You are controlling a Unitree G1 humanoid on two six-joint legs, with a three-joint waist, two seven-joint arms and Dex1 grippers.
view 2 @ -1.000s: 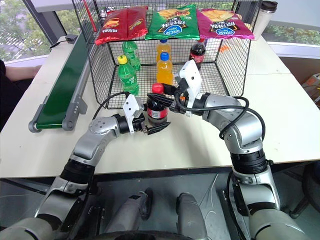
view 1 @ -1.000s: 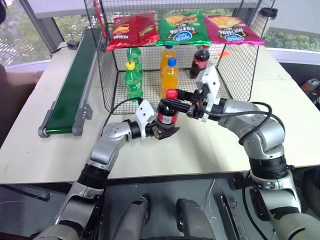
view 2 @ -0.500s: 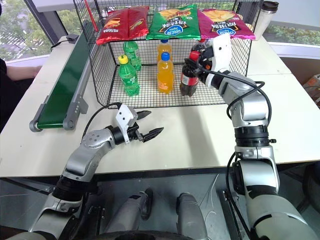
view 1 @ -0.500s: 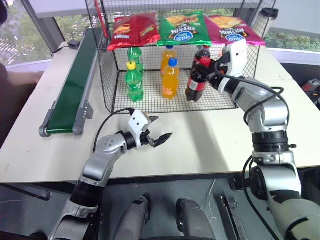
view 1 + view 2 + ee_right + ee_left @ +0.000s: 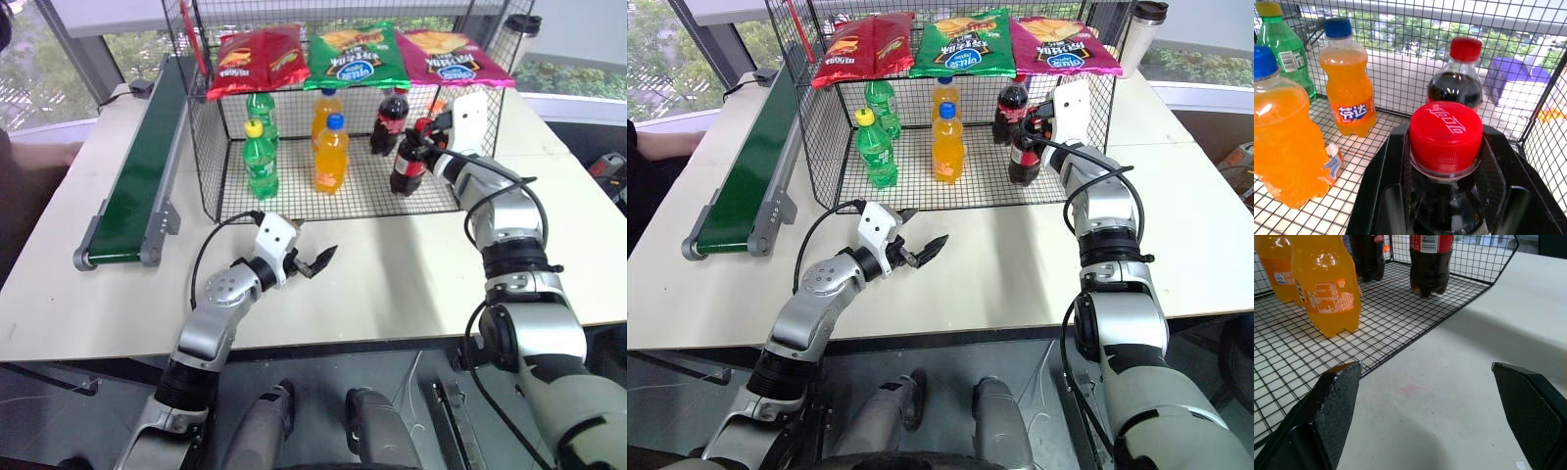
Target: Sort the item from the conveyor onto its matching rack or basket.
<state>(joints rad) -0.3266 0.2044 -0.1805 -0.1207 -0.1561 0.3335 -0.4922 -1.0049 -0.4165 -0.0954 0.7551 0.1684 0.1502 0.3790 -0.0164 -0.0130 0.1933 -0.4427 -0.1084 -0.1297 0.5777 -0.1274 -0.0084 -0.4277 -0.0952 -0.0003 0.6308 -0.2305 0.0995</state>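
Standing inside the black wire cage (image 5: pixel 220 147) are two green bottles (image 5: pixel 260 157), two orange bottles (image 5: pixel 332 152) and two cola bottles; the right gripper (image 5: pixel 423 137) clamps the nearer cola bottle (image 5: pixel 408 168) by its neck near the floor's front right corner. The left gripper (image 5: pixel 312 257), jaws apart, hovers over bare table (image 5: pixel 411 264) before the cage's front edge.

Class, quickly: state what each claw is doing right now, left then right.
Left claw: open, holding nothing, above the table.
Right claw: shut on the cola bottle, by its neck, inside the wire cage.
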